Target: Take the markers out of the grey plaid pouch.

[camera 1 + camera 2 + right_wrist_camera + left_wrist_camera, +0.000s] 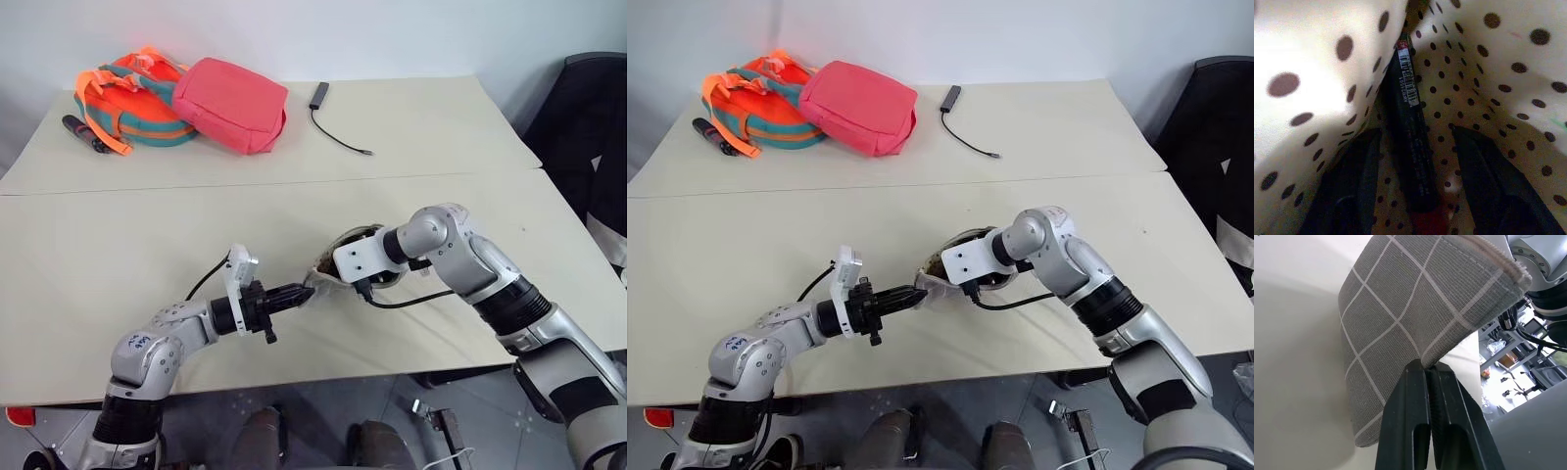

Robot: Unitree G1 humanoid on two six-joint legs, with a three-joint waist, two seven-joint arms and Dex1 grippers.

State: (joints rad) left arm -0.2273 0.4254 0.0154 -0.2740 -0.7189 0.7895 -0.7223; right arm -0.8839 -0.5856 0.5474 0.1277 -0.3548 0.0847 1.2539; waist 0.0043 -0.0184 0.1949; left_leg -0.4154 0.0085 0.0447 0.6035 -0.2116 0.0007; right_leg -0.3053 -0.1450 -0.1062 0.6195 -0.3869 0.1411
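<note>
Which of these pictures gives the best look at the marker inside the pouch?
The right wrist view: the marker lies between the open right pincer's fingers, against the dotted lining. The head views and the left wrist view show the pouch's grey outside, not the marker.

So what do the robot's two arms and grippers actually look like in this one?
Both arms have silver-grey rounded shells with black joint sections. The left gripper has two slim black ribbed fingers, with a white plate-shaped camera bracket at the wrist and blue handwriting on the upper arm. The right wrist carries a white bracket with a black cable looping off it.
</note>
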